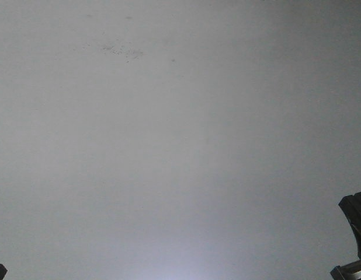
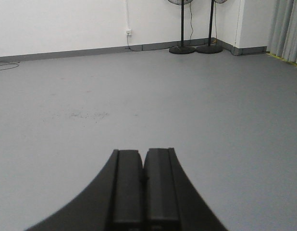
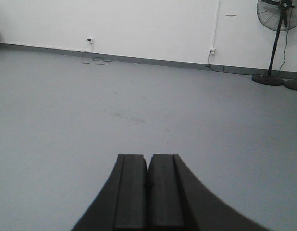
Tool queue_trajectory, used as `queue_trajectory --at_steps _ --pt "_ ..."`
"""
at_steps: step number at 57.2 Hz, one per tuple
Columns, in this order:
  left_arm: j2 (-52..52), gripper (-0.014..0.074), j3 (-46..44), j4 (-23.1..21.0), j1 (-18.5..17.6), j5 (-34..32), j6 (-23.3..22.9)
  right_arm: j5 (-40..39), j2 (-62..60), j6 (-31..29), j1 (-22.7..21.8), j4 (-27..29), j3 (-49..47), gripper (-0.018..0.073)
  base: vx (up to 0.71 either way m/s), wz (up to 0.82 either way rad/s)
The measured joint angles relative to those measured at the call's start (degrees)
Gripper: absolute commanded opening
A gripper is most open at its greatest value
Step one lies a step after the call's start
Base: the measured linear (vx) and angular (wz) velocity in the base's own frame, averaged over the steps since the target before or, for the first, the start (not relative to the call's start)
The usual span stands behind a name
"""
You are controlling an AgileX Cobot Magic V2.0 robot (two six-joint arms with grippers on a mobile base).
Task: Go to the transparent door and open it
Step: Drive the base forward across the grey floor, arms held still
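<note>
Grey floor (image 1: pixel 180 146) fills the front view, and the transparent door shows in none of the views. From the left wrist, the left gripper (image 2: pixel 143 187) hangs over that floor with its jaws pressed together on nothing, pedestal fans (image 2: pixel 182 48) standing by the far wall (image 2: pixel 57 24). From the right wrist, the right gripper (image 3: pixel 148 192) is likewise closed and empty.

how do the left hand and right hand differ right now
The left hand points toward a room corner with two fan stands and a curtain; the right hand faces a long white wall with sockets. Past the left hand the fan heads are mostly cropped; past the right hand most of one fan head shows. Both hands are shut and empty, with grey floor ahead.
</note>
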Motion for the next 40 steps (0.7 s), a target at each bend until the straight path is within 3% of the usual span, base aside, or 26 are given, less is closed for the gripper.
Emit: queue_trajectory --at_steps 40 --pt "0.0 -0.0006 0.0 0.0 0.0 0.0 0.0 0.0 0.0 0.0 0.0 0.0 0.0 -0.0003 0.37 0.19"
